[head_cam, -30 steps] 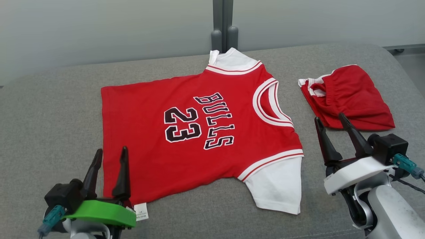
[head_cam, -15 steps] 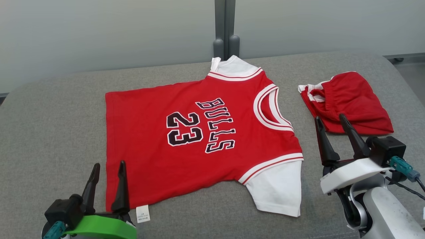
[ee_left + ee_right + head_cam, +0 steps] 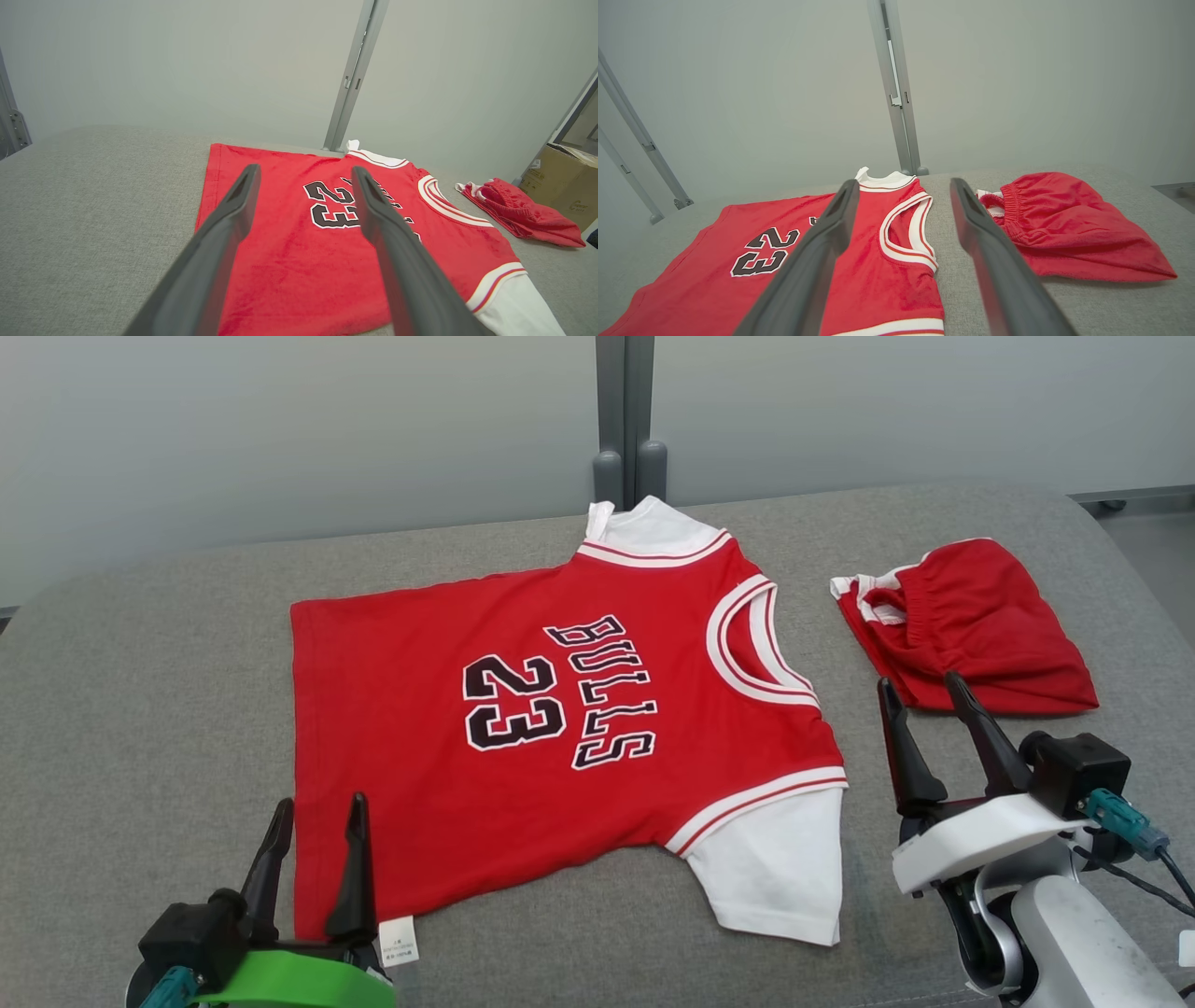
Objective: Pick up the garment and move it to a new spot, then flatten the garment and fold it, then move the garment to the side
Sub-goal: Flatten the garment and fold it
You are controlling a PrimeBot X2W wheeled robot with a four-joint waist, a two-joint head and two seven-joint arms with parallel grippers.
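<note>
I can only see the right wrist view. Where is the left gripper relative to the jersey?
Observer: The left gripper is open at the jersey's near hem corner, beside a white care label.
Operator: Is the near sleeve flat?
Observer: Yes, the white near sleeve lies spread flat on the grey cushion.
Operator: Anything past the shorts?
Observer: The left wrist view shows a cardboard box beyond the red shorts.

A grey cushioned bench [image 3: 140, 663] carries a flat red jersey [image 3: 392, 728] and crumpled red shorts [image 3: 980, 625].
</note>
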